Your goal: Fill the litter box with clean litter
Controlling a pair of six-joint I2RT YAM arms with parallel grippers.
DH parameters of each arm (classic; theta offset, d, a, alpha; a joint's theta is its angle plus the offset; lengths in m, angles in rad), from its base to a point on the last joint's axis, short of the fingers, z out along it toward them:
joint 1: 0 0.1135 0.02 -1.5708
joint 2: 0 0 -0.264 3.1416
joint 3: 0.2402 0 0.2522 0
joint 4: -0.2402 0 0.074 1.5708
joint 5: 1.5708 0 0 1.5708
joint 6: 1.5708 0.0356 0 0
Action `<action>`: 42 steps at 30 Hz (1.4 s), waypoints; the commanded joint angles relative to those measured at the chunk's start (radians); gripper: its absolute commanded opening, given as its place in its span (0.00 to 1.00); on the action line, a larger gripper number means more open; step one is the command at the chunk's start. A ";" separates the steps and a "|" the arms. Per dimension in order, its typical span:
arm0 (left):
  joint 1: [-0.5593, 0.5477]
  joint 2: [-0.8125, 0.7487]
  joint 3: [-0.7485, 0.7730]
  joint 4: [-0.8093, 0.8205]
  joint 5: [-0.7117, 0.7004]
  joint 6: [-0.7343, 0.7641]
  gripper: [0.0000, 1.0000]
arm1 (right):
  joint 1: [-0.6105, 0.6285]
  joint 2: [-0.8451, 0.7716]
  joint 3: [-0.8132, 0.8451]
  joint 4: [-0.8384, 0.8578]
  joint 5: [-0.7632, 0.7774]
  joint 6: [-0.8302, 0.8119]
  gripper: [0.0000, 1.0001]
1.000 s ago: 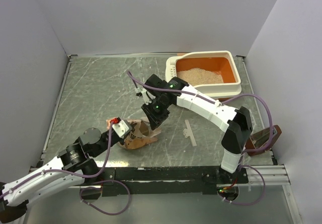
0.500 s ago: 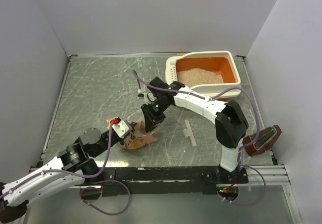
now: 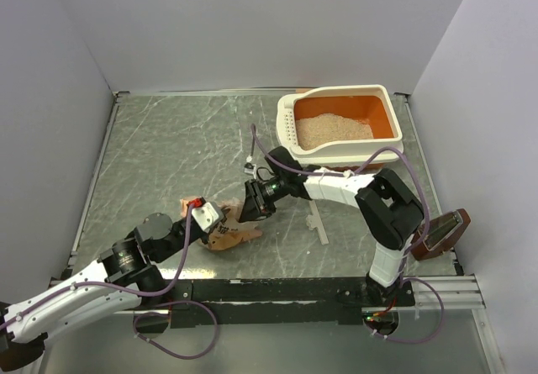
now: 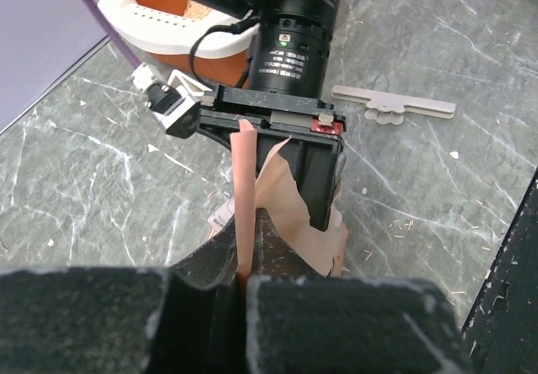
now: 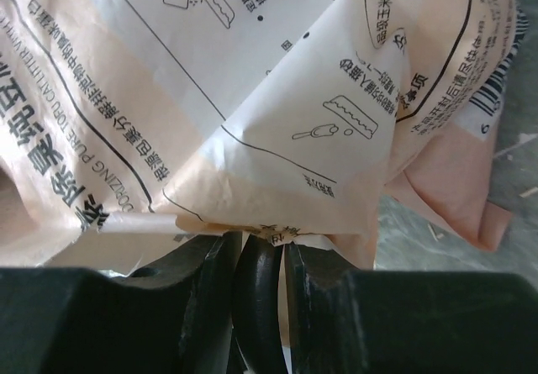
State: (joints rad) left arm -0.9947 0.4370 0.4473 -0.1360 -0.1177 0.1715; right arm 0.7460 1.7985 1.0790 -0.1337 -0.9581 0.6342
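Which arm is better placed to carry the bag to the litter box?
Right, probably: the right hand is at the bag, and the litter box lies on that side. The left hand pinches only a paper strip.

Cream-rimmed orange litter box at table's far right, clean litter heaped inside

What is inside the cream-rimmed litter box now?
The cream-rimmed, orange-basined plastic litter box holds a heap of fine pale beige litter granules against its near wall. Bare orange basin shows behind and beside the heap. The floor beneath the heap is covered.
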 commanded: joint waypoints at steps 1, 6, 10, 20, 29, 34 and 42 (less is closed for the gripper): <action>-0.002 0.003 0.019 0.050 -0.017 0.010 0.01 | 0.004 -0.080 -0.109 0.394 -0.077 0.200 0.00; -0.001 0.006 0.019 0.049 -0.023 0.008 0.01 | -0.002 -0.134 -0.211 0.699 -0.129 0.363 0.00; -0.001 0.008 0.018 0.047 -0.028 0.010 0.01 | -0.017 -0.166 -0.278 0.809 -0.142 0.441 0.00; -0.001 0.022 0.016 0.047 -0.019 0.011 0.01 | -0.065 -0.284 -0.390 0.850 -0.169 0.464 0.00; -0.002 0.008 0.008 0.056 0.000 0.017 0.01 | -0.125 -0.435 -0.445 0.661 -0.171 0.363 0.00; -0.002 0.000 0.005 0.059 0.004 0.019 0.01 | -0.158 -0.479 -0.493 0.619 -0.169 0.346 0.00; -0.005 0.008 0.004 0.056 0.015 0.022 0.01 | -0.211 -0.574 -0.568 0.574 -0.185 0.343 0.00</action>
State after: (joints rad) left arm -0.9955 0.4450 0.4473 -0.1184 -0.1223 0.1951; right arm 0.5640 1.3037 0.5266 0.4301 -1.1046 1.0054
